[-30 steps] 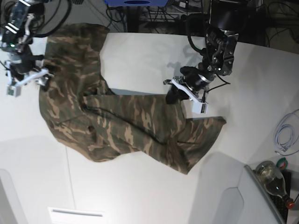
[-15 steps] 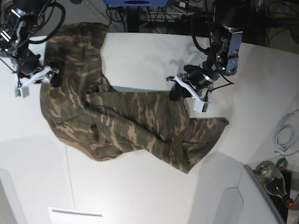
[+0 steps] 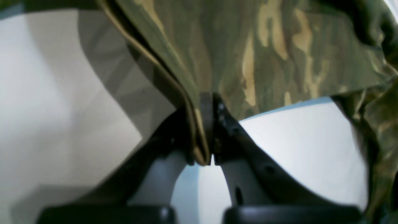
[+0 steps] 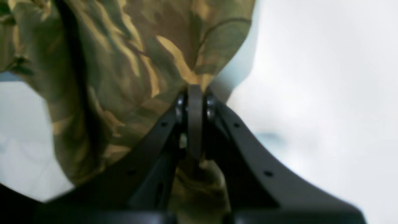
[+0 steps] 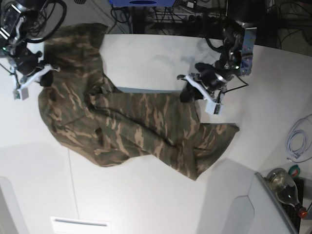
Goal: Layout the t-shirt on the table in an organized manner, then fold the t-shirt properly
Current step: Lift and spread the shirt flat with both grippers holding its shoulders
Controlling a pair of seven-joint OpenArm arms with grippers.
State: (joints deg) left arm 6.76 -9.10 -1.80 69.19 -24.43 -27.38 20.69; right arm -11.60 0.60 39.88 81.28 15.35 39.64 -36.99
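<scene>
T-shirt (image 5: 131, 126) cloth was clamped in both sets of fingers. In the left wrist view, the left fingers (image 3: 206, 130) were pressed together on a hem edge of the camouflage fabric, a tan-lined fold caught between the two dark pads, with the shirt hanging away above them over the white worktop (image 3: 56, 93). In the right wrist view, the right fingers (image 4: 195, 102) were likewise closed tight, pinching a bunched corner of the cloth at their tips; more fabric sagged beside and under them.

Outward from there, in the base view, the left gripper (image 5: 199, 92) sat at the shirt's upper edge on that view's right, its dark fingertips pointing down and to the left, the dark arm rising behind it toward the far edge of the worktop. The right gripper (image 5: 43, 78) was at the shirt's far left edge, angled down and to the right, its arm reaching in from the top left corner.

One shirt lay across the middle and left of the worktop (image 5: 146, 200), rumpled and spread unevenly: a broad part at the left running up to the far edge, a long band stretching to the right, and a folded flap ending at the lower right. Two arms were in view. At the lower right corner, off the shirt, stood one bottle (image 5: 285, 187), and one coiled white cable (image 5: 297, 139) lay near the right edge.
</scene>
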